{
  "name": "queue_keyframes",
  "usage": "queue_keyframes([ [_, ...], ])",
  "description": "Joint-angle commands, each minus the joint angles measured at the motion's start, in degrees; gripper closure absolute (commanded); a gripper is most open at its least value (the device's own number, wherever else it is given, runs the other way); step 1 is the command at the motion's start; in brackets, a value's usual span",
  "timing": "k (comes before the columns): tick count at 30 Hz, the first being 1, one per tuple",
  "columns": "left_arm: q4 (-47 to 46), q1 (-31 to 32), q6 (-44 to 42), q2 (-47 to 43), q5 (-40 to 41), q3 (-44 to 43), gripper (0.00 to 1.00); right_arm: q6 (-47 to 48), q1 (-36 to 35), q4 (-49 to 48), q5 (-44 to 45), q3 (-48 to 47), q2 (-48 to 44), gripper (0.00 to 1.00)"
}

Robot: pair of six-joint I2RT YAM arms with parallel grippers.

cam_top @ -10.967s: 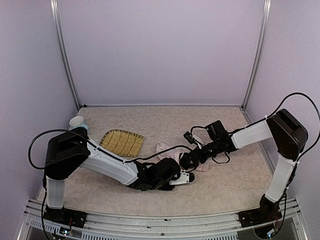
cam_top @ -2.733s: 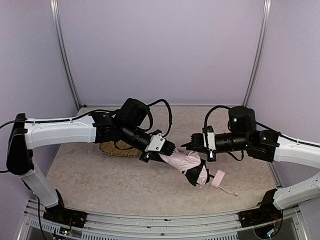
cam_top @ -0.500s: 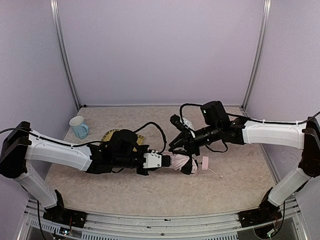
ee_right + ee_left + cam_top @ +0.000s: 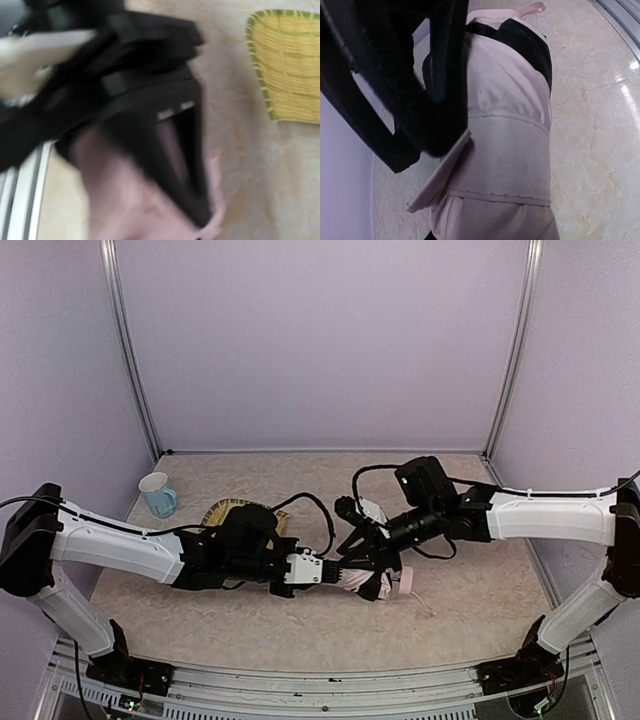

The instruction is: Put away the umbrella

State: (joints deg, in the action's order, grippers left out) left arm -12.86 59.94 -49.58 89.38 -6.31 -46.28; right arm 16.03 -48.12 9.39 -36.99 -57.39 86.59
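The folded pale pink umbrella (image 4: 352,577) is held above the table centre. Black lining shows near its small pink handle (image 4: 407,583), and the strap (image 4: 425,605) trails right. My left gripper (image 4: 325,570) comes in from the left and is shut on the umbrella's end. In the left wrist view the fabric (image 4: 505,150) fills the middle of the frame and hides my own fingers. My right gripper (image 4: 362,558) reaches down from the right. Its black fingers (image 4: 395,100) meet at the umbrella's pink closing flap (image 4: 437,175). The right wrist view is motion-blurred, with pink fabric (image 4: 115,200) at the fingers.
A woven yellow tray (image 4: 218,510) lies behind my left forearm and shows in the right wrist view as the tray (image 4: 290,65). A pale blue mug (image 4: 157,494) stands at the far left. Walls with metal posts close off the back and sides.
My right gripper has dropped down and left onto the umbrella, and its jaws have narrowed. The left arm holds nearly still. Earlier the umbrella was held higher off the table.
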Motion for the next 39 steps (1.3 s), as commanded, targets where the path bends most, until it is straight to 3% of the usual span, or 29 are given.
queue_keyframes([
  [1,-5.73,-1.34,2.47,-4.16,-1.10,-0.38,1.00,5.65,-1.32,2.45,1.08,4.21,-7.35,0.71],
  [8,-4.81,-1.50,2.30,-6.04,-2.44,1.16,1.00,6.18,-0.67,4.41,7.27,4.19,-12.60,0.71],
  [13,-2.60,-2.21,3.59,-5.59,-4.34,0.74,1.00,3.79,2.39,4.64,3.70,2.15,-14.70,0.59],
  [18,6.94,-8.00,16.06,2.03,-11.17,-7.69,1.00,-0.05,5.11,2.71,4.88,2.00,-15.68,0.53],
  [22,10.82,-8.32,16.71,7.31,-13.70,-10.77,1.00,-3.34,8.73,4.23,8.84,1.82,-14.59,0.51],
  [25,8.83,-8.21,17.93,9.11,-12.99,-10.48,1.00,-8.94,13.17,8.07,15.66,1.27,-12.01,0.52],
  [29,6.81,-8.14,20.59,11.13,-9.31,-10.48,1.00,-20.51,20.66,13.18,30.96,3.82,-11.55,0.53],
  [33,4.55,-7.75,20.83,10.57,-9.31,-8.96,1.00,-24.03,22.63,14.63,42.46,8.52,-12.75,0.53],
  [36,2.83,-7.82,21.46,9.59,-9.28,-8.26,1.00,-26.08,22.25,13.81,42.62,10.28,-9.47,0.62],
  [39,1.72,-7.69,21.83,8.87,-9.03,-8.62,1.00,-29.21,16.49,10.40,37.40,9.76,-4.04,0.68],
])
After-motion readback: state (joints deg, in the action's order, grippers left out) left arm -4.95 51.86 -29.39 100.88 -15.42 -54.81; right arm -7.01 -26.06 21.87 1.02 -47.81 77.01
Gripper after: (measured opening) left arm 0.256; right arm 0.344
